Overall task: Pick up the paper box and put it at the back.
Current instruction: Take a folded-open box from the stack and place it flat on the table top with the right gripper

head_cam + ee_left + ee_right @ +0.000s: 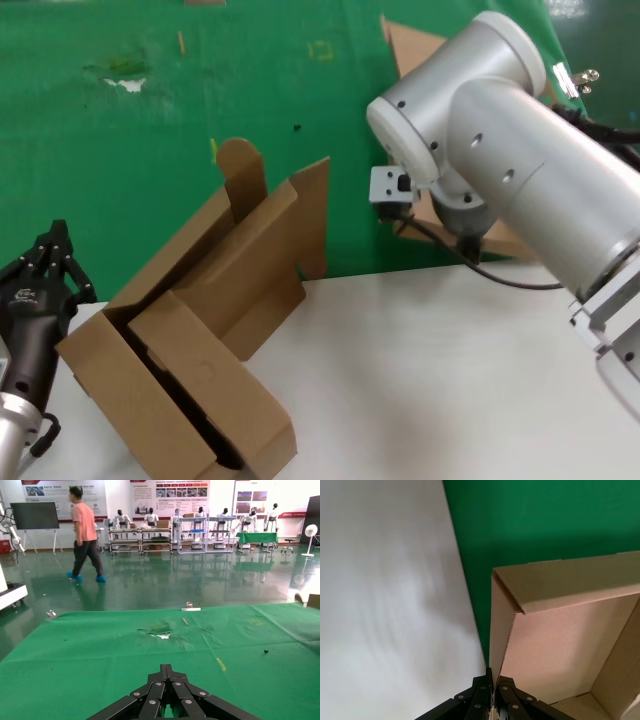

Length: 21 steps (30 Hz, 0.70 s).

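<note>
My right gripper (pixel 493 672) is shut on the thin side wall of the paper box (pixel 560 645), an open brown cardboard tray. It holds the box beyond the far edge of the white table (pixel 385 605), over the green mat. In the head view my right arm hides that gripper, and only parts of the box (pixel 412 48) show behind it. No hole shows in the box. My left gripper (pixel 50 262) is shut and empty at the table's left edge. It also shows in the left wrist view (pixel 166 669), facing the green mat.
Other brown cardboard boxes (pixel 200 390) with raised flaps and a rounded tab (pixel 240 165) stand on the left of the table (pixel 450 380). A green mat (pixel 150 90) lies beyond the table. A person (pixel 86 532) walks far off.
</note>
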Motion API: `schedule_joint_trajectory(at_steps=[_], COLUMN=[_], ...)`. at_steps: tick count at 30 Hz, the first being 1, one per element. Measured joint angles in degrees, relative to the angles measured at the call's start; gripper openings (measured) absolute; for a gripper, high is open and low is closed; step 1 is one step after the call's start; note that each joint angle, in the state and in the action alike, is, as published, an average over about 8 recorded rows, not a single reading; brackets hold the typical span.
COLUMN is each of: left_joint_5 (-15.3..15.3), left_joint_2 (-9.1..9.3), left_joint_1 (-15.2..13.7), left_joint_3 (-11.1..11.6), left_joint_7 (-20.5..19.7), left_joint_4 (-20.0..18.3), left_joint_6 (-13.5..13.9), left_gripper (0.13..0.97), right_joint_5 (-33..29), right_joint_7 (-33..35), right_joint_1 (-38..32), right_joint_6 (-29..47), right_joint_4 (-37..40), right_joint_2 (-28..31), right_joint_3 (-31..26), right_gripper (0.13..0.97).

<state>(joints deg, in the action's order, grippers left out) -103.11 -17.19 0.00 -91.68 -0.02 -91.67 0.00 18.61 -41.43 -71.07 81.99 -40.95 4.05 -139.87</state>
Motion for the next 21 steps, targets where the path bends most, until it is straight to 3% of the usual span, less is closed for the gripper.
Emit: schedule_joint_trajectory(at_steps=[7, 21], left_joint_5=[0.0, 0.0], left_joint_2=[0.00, 0.00], left_joint_1=[0.0, 0.0], left_joint_3=[0.0, 0.0], left_joint_7=[0.0, 0.0], left_joint_4=[0.0, 0.0], left_joint_6=[0.0, 0.0], left_gripper=[0.140, 0.140], right_joint_5=[0.9, 11.4], right_joint_7=[-0.6, 0.7], right_joint_1=[-0.7, -4.3], right_joint_6=[-4.8, -11.1], right_joint_4=[6.4, 10.2], right_joint_2=[-2.7, -4.0], right_joint_3=[-2.3, -16.2], right_gripper=[0.137, 0.137])
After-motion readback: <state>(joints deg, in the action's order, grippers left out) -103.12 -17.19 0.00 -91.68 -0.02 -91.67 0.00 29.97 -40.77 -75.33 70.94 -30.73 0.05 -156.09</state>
